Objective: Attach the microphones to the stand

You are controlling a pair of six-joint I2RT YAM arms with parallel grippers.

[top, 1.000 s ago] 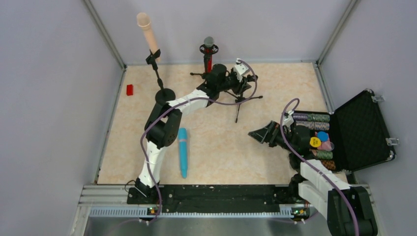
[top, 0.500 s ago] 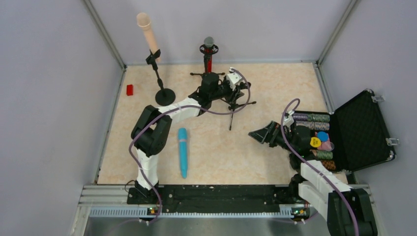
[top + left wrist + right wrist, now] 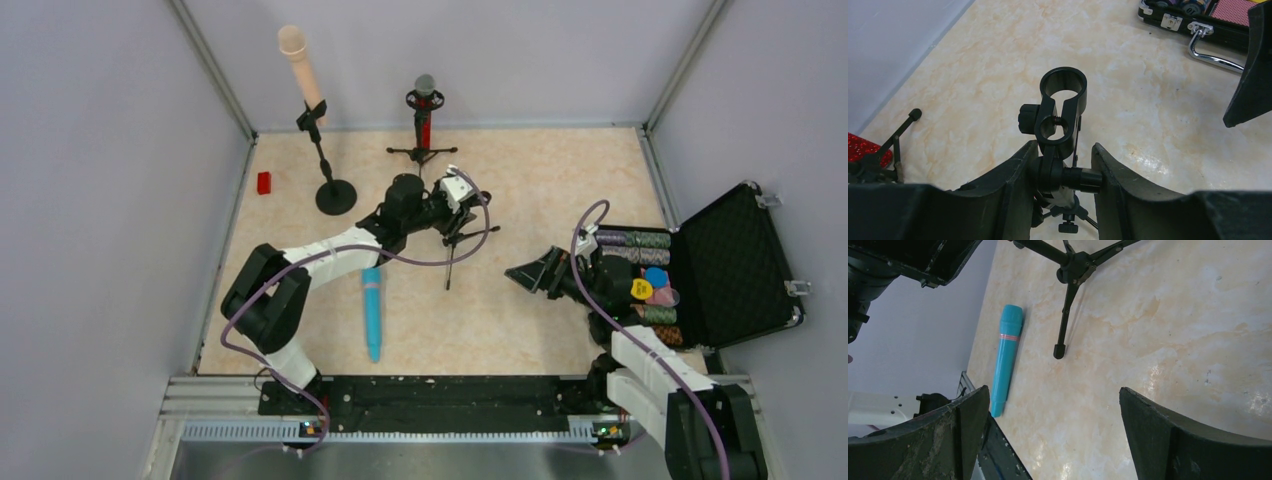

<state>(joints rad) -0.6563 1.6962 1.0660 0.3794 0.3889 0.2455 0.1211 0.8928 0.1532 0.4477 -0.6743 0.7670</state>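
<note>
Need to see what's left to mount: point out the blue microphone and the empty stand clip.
blue microphone [image 3: 372, 310]: top external view, mid-body.
empty stand clip [image 3: 1082, 95]: left wrist view, ring's right wall.

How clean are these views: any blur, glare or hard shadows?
Top external: soft even light, faint shadows, sharp down to the blue microphone. Left wrist: the held stand is crisp; the left pincer gripping it is a dark, featureless mass. Right wrist: microphone and stand legs sharp, mild sheen on the table, right pincer underexposed at the lower corners.
</note>
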